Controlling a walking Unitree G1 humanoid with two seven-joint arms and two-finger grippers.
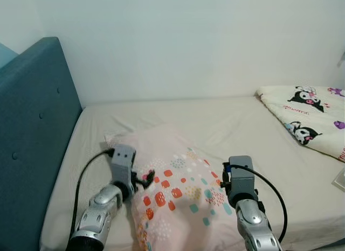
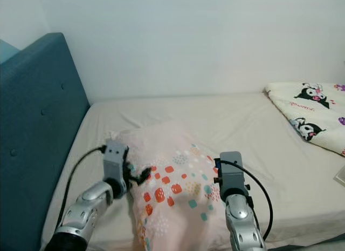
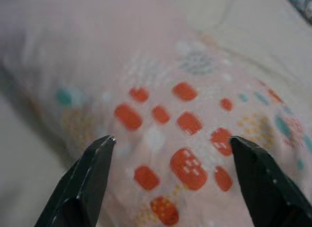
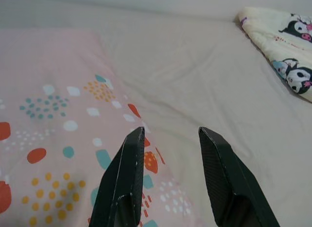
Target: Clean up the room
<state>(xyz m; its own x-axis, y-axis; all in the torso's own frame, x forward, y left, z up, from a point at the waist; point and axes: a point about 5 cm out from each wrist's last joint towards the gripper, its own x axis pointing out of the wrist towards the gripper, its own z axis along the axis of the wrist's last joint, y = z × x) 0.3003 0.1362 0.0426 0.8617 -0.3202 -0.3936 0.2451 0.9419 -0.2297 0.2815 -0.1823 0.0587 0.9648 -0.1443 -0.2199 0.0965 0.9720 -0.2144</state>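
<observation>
Pink cotton, dotted with orange and teal patches, covers the one pillow (image 1: 172,191) that lies on the bed (image 1: 226,127), near the teal headboard (image 1: 32,143) and between the two arms. The left end effector (image 3: 170,144) hovers just over the pillow's near-left part, its fingers spread wide with the fabric showing between them and nothing grasped. The right end effector (image 4: 168,139) sits over the pillow's right edge, where it meets the sheet, fingers parted and likewise empty.

The likely trouble is a thin pinch. If either end effector closes on loose cover alone, the cloth could slip free or the pillow could sag and swing when lifted. An uneven hold, with one side caught and the other missed, would twist it and drag it across the sheet, rumpling the bedding. The right fingers might also catch the sheet along with the pillow edge.

Counted: one pillow, one folded cartoon-print blanket (image 1: 310,119) well apart at the far right, one headboard, two end effectors.
</observation>
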